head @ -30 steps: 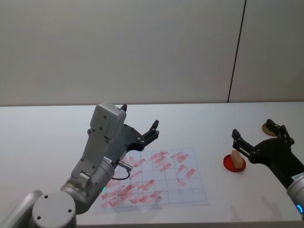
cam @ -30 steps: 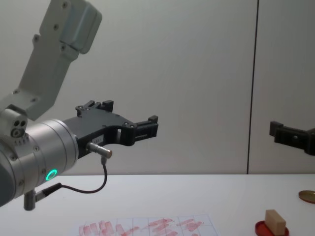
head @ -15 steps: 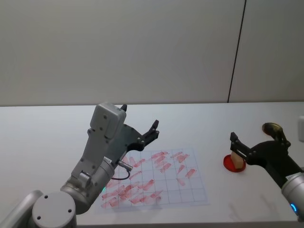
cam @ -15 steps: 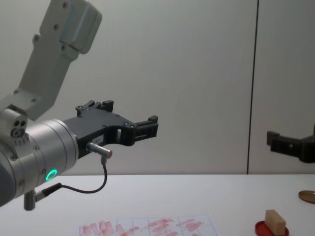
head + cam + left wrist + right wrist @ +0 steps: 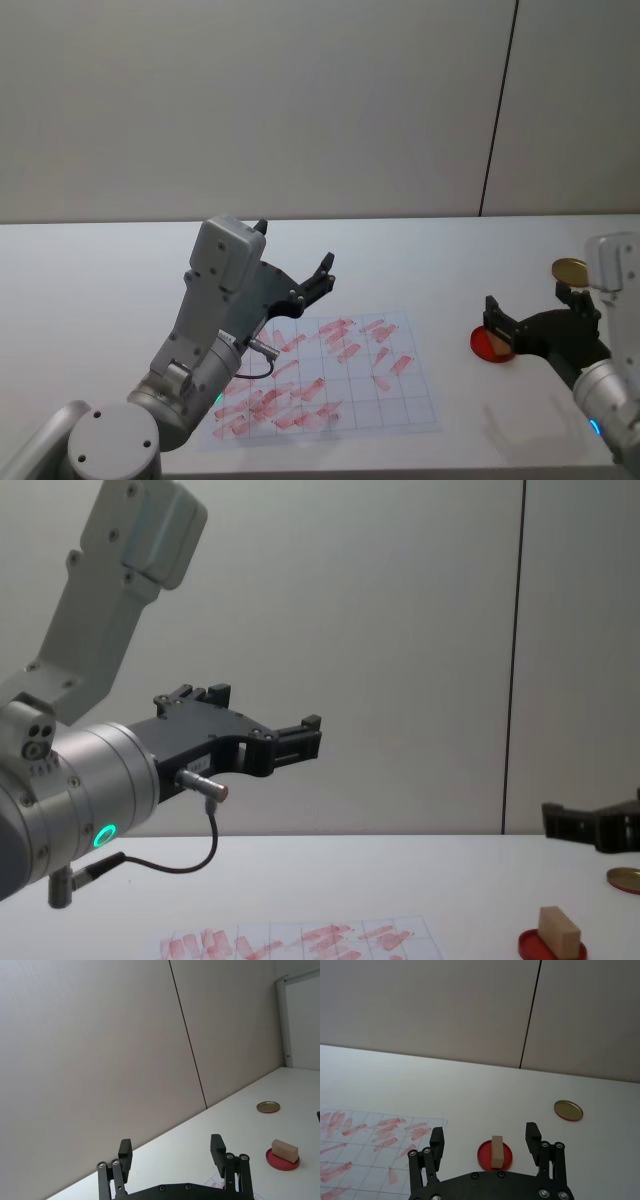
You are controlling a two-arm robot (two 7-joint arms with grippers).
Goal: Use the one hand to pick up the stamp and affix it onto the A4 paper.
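The stamp (image 5: 496,1152) stood upright on the flat red ink pad (image 5: 484,1156), which lay on the white bench (image 5: 100,290) to the right of the A4 paper (image 5: 330,385) and apart from its edge. The right gripper (image 5: 484,1134) was open, its two black fingers spread wide. In the right wrist view the stamp sat between them, with clear space on either side and nothing touching it. In the chest view that gripper hung above the level of the stamp rather than down around it, and in the head view one of its fingers covered the place where the stamp stood on the pad. A round gold lid (image 5: 568,1110) lay flat on the bench beyond the ink pad, farther right and well apart from it. The paper lay flat near the middle of the bench, its thin grid filled in many cells with smudgy red oblong marks, thickest toward its left and near side. The left gripper (image 5: 171,1144) was also open and gripped nothing; it was held up well above the bench, over the far left corner of the paper, with its fingers pointing forward and to the right. A short black cable looped under its wrist. Behind the bench rose a plain pale wall (image 5: 300,100) with one dark vertical seam.
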